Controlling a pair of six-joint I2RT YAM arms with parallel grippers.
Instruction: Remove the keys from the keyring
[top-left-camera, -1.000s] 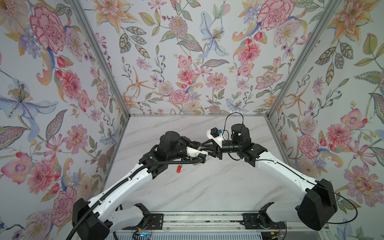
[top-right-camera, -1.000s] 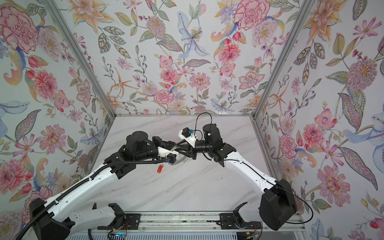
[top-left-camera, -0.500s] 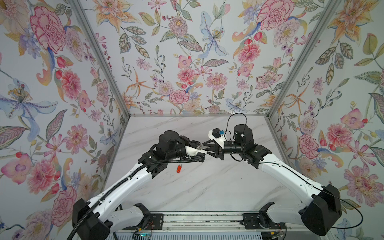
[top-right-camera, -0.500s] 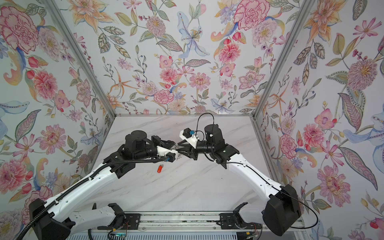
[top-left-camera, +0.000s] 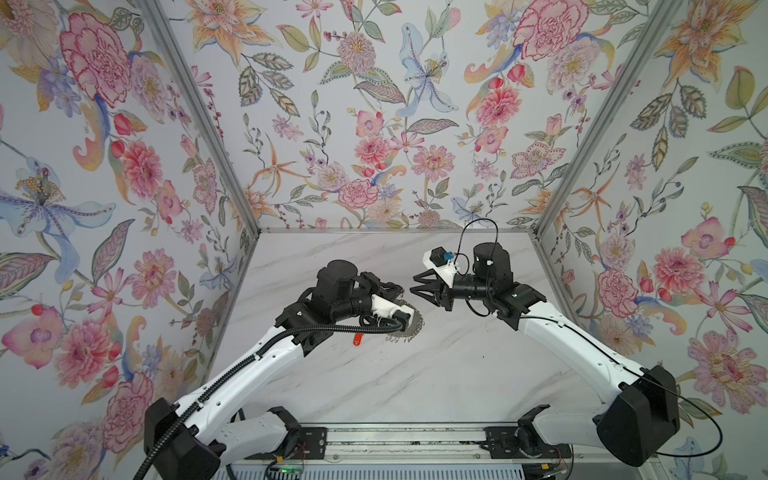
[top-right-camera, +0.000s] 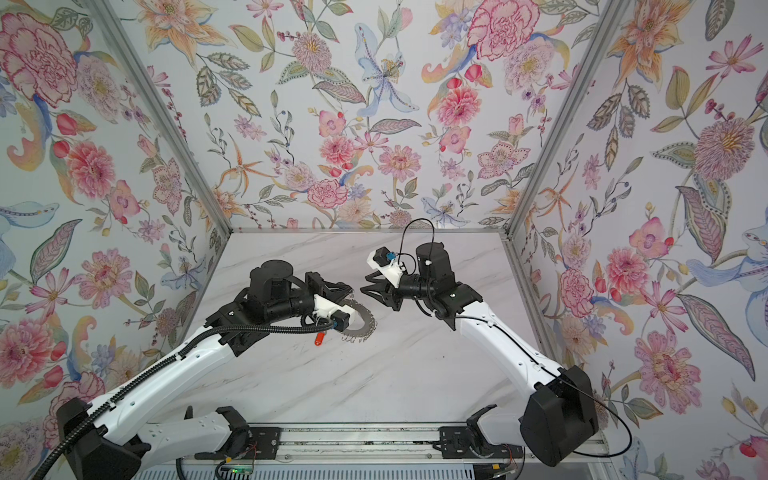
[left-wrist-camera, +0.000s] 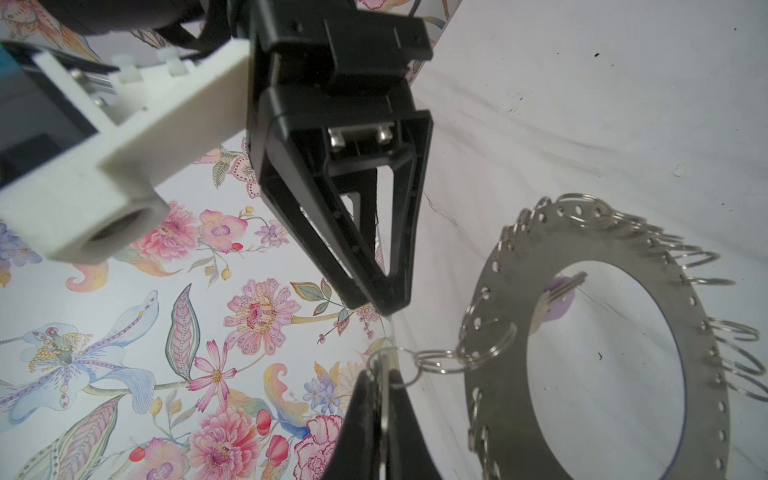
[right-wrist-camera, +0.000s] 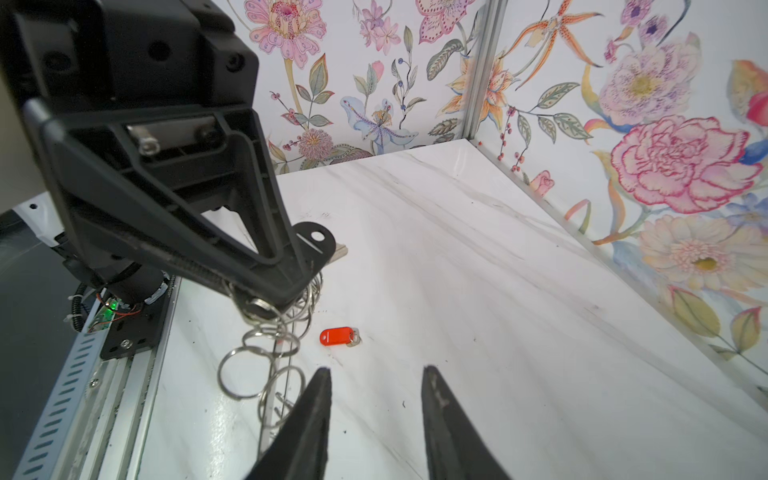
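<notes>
1. Left gripper (left-wrist-camera: 382, 386) is clamped tight on 1 small wire loop (left-wrist-camera: 390, 365), which links through a short chain of loops to the keyring (left-wrist-camera: 573, 237).
2. The keyring hangs tilted from that chain over the middle of the table (right-wrist-camera: 457, 270). In both top views it shows just right of the left wrist, its rim lined with many loops.
3. Right gripper (right-wrist-camera: 376, 386) has its jaws apart and holds nothing. It faces the left gripper from the right, tips close but not touching.
4. Orange-red fob (right-wrist-camera: 338, 336) lies flat on the table, off the ring, with 1 small loop at its end. It sits just near-left of the keyring.
5. Black-rimmed tag (right-wrist-camera: 316, 241) with a small silver key (right-wrist-camera: 341, 250) shows right behind the left gripper's fingers.
6. Pale tag (left-wrist-camera: 559, 305) with a second key (left-wrist-camera: 567, 284) shows through the keyring's hole. It is probably hooked on the ring, but the link is hidden.
</notes>
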